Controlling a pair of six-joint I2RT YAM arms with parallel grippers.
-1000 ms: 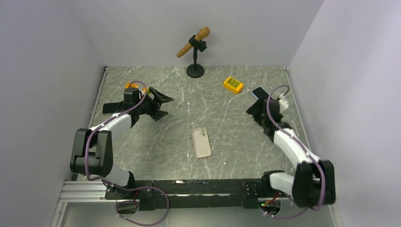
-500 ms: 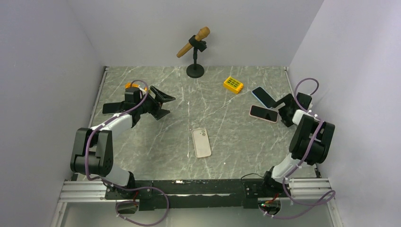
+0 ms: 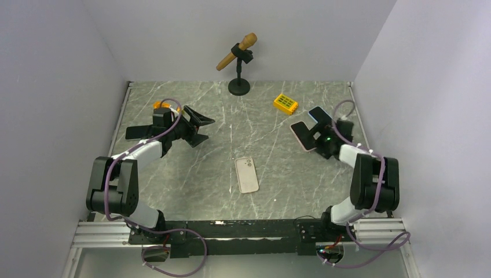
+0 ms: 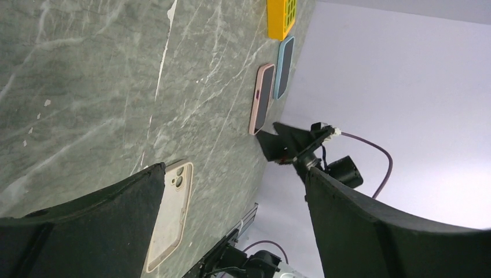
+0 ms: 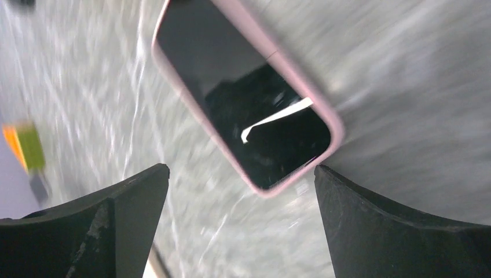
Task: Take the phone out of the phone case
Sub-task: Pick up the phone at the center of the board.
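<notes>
The right gripper (image 5: 241, 169) stands wide open and empty, with the pink-cased phone (image 5: 243, 98) lying screen-up on the tabletop (image 3: 272, 156), its near end between the fingertips (image 5: 133, 200). The left gripper (image 3: 202, 128), also wide open, holds nothing.

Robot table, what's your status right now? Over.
Left gripper open, empty, off to the side. Right gripper open, at pink-cased phone, not gripping. Blue phone lies close beside.

Table (image 3: 278, 168): grey-green marble-look slab, smooth, low sheen. Phone screen (image 5: 249, 110): glossy black glass, reflective. Its pink case (image 5: 292, 69) is matt and looks rubbery. Cream handset (image 3: 247, 174) mid-table: smooth matt back. Mic (image 3: 237, 51) at far edge looks wooden. Yellow block (image 3: 286, 103): hard plastic. Fingers (image 4: 87, 231) of left gripper (image 4: 234, 171): matt black.
</notes>
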